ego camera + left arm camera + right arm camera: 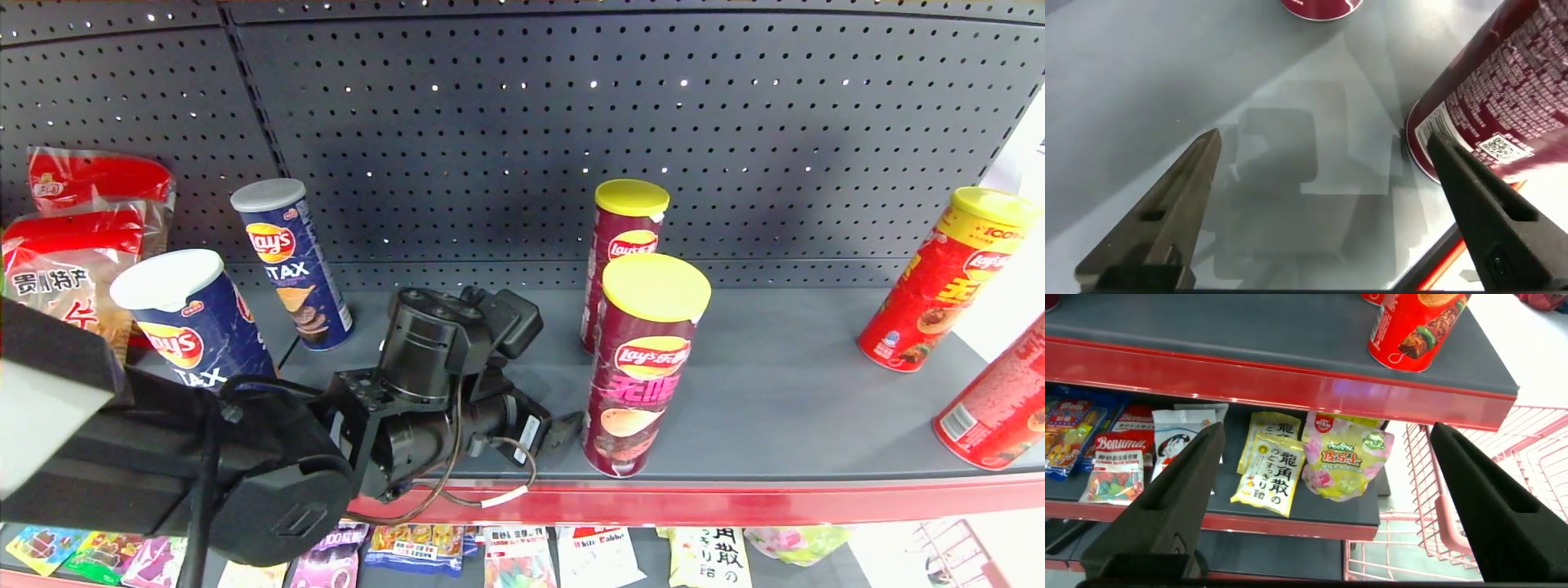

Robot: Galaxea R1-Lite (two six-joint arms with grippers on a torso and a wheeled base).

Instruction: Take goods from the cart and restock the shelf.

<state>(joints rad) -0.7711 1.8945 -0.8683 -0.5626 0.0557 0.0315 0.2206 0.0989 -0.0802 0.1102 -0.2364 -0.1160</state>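
Two maroon chip cans with yellow lids stand mid-shelf, one at the front (pixel 645 367) and one behind it (pixel 624 245). My left gripper (pixel 557 429) sits low over the grey shelf (pixel 800 392), just left of the front can. In the left wrist view it (pixel 1324 139) is open with bare shelf between its fingers. The front can (pixel 1503 98) stands just outside one fingertip (pixel 1454 171). The rear can's base (pixel 1319 6) lies farther off. My right gripper (pixel 1328 429) is open and empty, in front of the shelf's red edge (pixel 1290 371).
Two blue chip cans (pixel 298 261) (pixel 192 318) and red snack bags (pixel 73 245) stand at the shelf's left. Two red cans (pixel 947 278) (pixel 1000 400) are at the right. Snack packets (pixel 1274 469) fill the lower shelf. A pink wire cart (pixel 1535 457) is beside it.
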